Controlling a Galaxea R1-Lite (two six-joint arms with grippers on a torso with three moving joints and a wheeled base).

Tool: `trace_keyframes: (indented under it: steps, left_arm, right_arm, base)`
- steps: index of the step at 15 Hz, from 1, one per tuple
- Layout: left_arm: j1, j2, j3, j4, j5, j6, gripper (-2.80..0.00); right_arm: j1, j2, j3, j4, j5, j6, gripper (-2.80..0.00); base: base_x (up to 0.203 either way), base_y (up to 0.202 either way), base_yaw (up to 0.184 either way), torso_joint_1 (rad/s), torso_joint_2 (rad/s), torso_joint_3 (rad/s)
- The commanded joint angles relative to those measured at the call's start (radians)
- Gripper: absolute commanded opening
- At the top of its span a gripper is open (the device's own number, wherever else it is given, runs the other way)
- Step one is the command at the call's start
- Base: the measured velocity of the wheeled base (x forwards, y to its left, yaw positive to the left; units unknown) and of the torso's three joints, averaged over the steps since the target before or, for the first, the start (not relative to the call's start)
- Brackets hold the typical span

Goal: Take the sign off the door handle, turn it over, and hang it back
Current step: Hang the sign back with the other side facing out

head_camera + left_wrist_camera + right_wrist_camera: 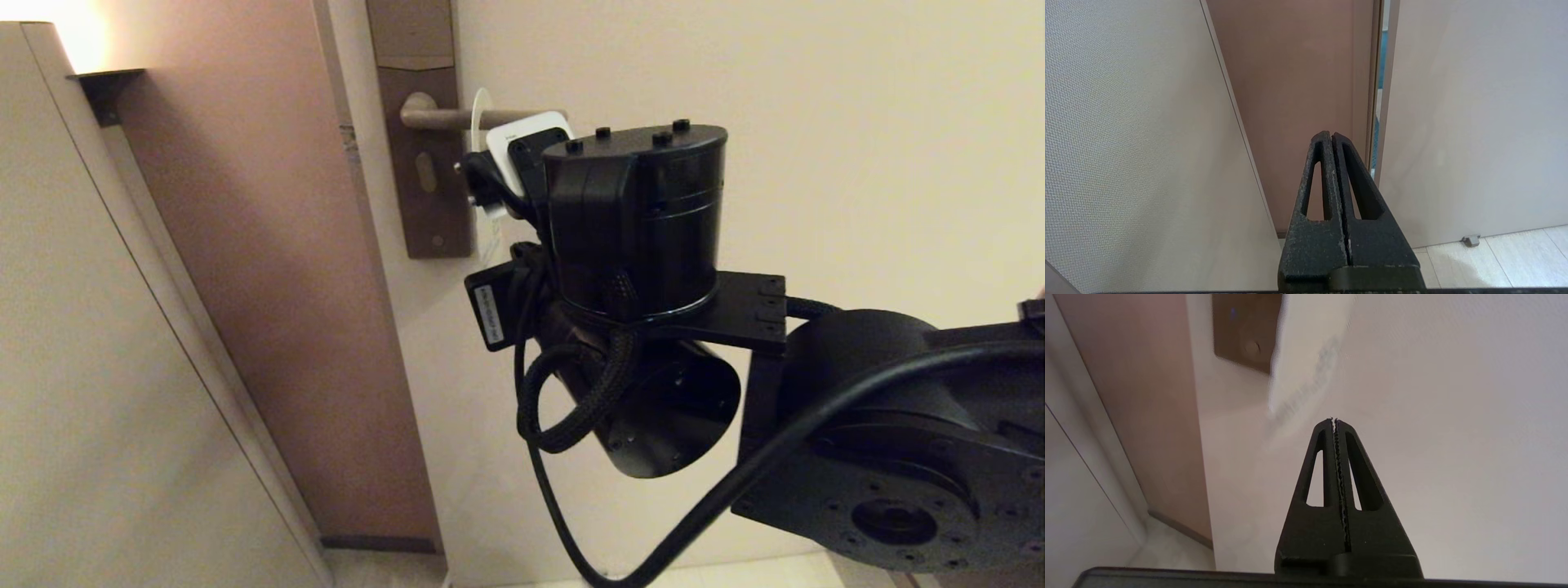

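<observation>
a: start at the right gripper (1334,421). what's it doing?

b: its two fingers are pressed flat together, toothed edges meeting, and nothing sits between them. the sign (1306,363) hangs just past the tips as a pale blurred card, clear of them. so it's closed on air, not on the card.

a: and from the head camera?

b: the right arm's wrist fills the middle of the view and hides the fingers. above it i can see the sign (483,114) with its white loop over the door handle (457,119), the lower part dropping behind the arm. the handle is the slim lever on the tall brown lock plate (424,171), set in the pale door (816,122).

a: which face is out?

b: white, as far as i can tell; the print is too smeared to read.

a: the other arm?

b: the left gripper (1332,134) is parked low, fingers shut, looking at the brown wall panel (1294,81) and a strip of floor. idle.

a: so what step is this?

b: the very first, i'd say: taking the sign off. it's still hanging, and no grip has been made.

a: next move?

b: i'd judge the fingers need to part again, slide either side of the card's lower edge, and pinch it. then lift the loop outward along the lever and off its rounded end. a thin swinging card is easy to miss.
</observation>
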Motion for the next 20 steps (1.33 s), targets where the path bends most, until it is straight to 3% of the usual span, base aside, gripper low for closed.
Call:
trace_keyframes:
  steps: [1, 6, 9, 20]
  left_arm:
    - [0.0, -0.001, 0.0, 0.0, 0.0, 0.0, -2.8]
    - [0.0, -0.001, 0.0, 0.0, 0.0, 0.0, -2.8]
    - [0.0, -0.001, 0.001, 0.0, 0.0, 0.0, -2.8]
    - [0.0, -0.001, 0.002, 0.0, 0.0, 0.0, -2.8]
  right_arm:
    - [0.0, 0.039, -0.037, -0.003, -0.004, -0.004, -2.8]
    - [0.0, 0.111, -0.127, -0.019, -0.004, -0.014, -2.8]
    - [0.001, 0.145, -0.136, -0.094, -0.004, -0.046, -2.8]
    - [0.002, 0.223, -0.213, -0.172, -0.004, -0.104, -2.8]
  base:
    - [0.0, 0.0, 0.0, 0.0, 0.0, 0.0]
    - [0.0, 0.0, 0.0, 0.0, 0.0, 0.0]
    - [0.0, 0.0, 0.0, 0.0, 0.0, 0.0]
    - [0.0, 0.0, 0.0, 0.0, 0.0, 0.0]
